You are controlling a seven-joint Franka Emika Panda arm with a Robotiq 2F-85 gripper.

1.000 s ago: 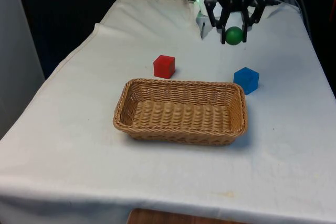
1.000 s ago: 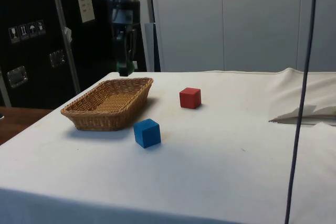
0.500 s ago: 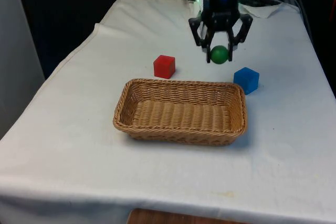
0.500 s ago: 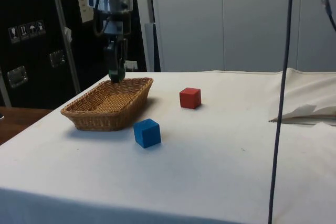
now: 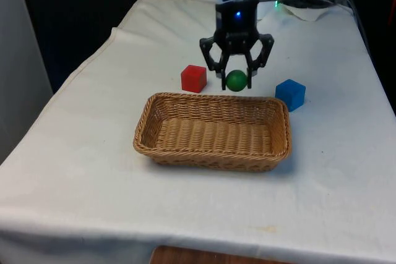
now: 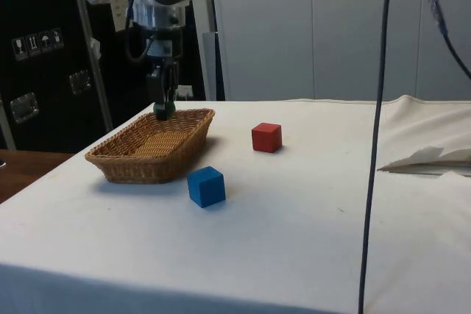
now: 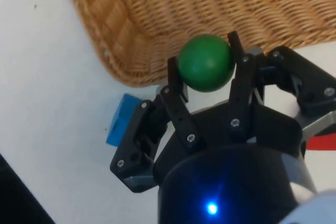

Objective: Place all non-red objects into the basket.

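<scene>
A green ball (image 5: 236,81) hangs in the air with my gripper (image 5: 236,82) shut on it, just above the far rim of the wicker basket (image 5: 148,122). In the wrist view the green ball (image 7: 205,62) sits between the two fingers, over the wicker basket's rim (image 7: 100,30). From the side, my gripper (image 6: 163,110) hovers at the wicker basket's (image 6: 118,170) far end. A blue cube (image 5: 290,94) rests on the cloth by the basket's far corner on the front view's right. A red cube (image 5: 193,78) stands behind the basket.
Crumpled white cloth (image 6: 427,158) lies on the table at the right of the side view. A black cable (image 6: 372,182) hangs down across the side view. The blue cube (image 6: 205,186) and the red cube (image 6: 266,137) stand beside the basket there.
My gripper has carried the green ball from the table's far end toward the basket, moving to the front view's left and lower. The cubes and the basket have stayed put.
</scene>
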